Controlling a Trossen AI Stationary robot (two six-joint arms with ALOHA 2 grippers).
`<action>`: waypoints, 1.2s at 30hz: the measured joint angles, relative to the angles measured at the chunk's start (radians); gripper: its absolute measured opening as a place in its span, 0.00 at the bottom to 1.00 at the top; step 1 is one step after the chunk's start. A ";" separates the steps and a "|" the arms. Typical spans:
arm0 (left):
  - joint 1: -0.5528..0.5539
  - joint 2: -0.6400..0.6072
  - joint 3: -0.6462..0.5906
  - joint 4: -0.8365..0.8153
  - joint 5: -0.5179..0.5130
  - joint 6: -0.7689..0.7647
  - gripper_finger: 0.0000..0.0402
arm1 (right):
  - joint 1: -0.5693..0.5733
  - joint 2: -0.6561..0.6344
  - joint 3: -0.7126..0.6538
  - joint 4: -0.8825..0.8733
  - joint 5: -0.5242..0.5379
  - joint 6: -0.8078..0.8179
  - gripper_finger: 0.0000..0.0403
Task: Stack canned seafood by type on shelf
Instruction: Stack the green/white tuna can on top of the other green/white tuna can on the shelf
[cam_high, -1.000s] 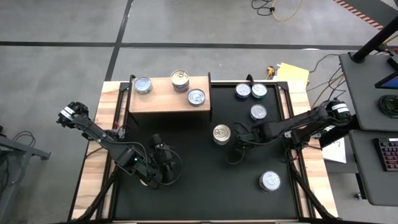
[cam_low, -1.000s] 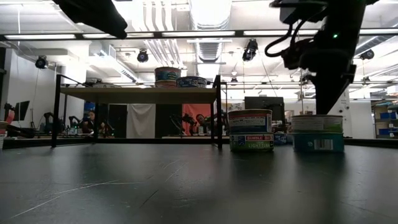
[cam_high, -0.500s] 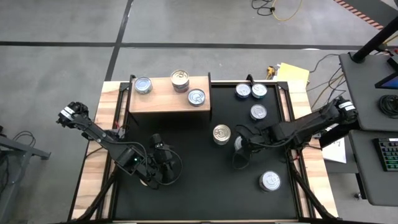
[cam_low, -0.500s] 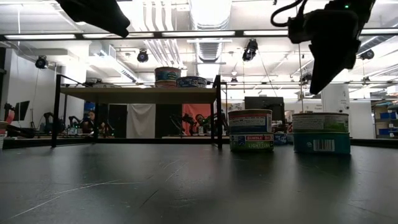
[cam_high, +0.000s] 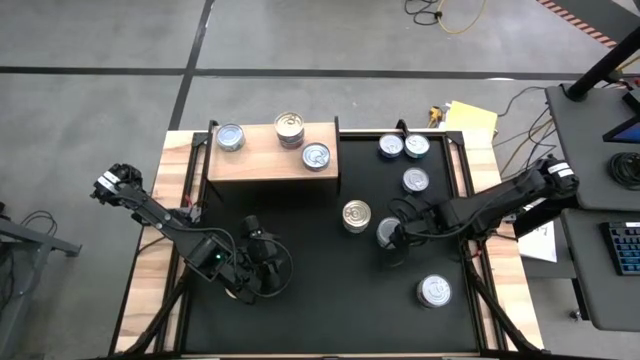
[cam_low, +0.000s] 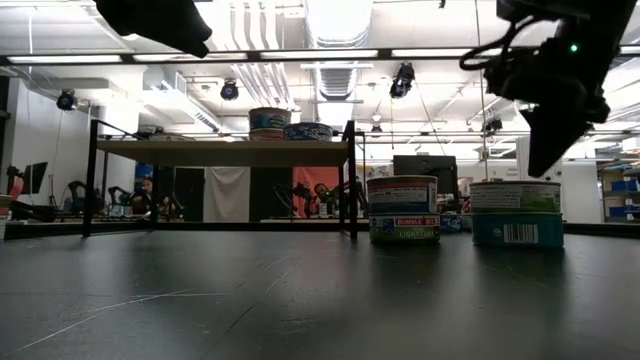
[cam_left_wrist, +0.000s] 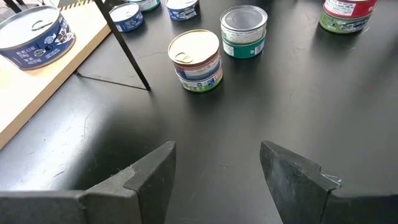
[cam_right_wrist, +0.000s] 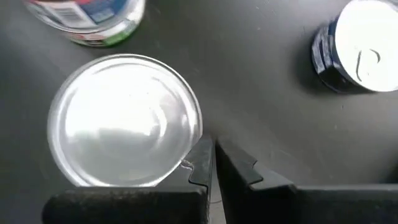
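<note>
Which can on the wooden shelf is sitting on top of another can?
The gold-topped can at the back middle of the shelf: it rests on a second can, while the two blue cans sit alone.

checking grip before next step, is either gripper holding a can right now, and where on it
Nothing is held. The right gripper is shut, empty, beside a silver-topped can; the left gripper is open over bare table.

The shelf (cam_high: 270, 155) is light-brown wood on thin black legs, standing on a black table (cam_high: 300, 320) edged in pale wood. 1 gold-topped tin (cam_left_wrist: 196, 60) wears a white, blue and green label with a red band. A silver-topped tin (cam_left_wrist: 244, 30) beside it has a green and white label. Another tin (cam_right_wrist: 360, 46) is dark blue with a silvery-white lid. Both arms are dark.
</note>
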 joint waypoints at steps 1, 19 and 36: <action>0.000 0.000 0.000 0.000 0.000 0.000 0.54 | 0.002 0.000 -0.008 0.002 -0.001 0.009 0.03; 0.000 0.004 0.000 0.019 0.000 0.000 0.54 | 0.122 0.000 -0.007 0.260 -0.064 -0.045 0.03; -0.002 0.073 0.000 0.076 -0.048 0.038 0.54 | 0.182 0.006 -0.034 0.245 -0.020 0.066 0.03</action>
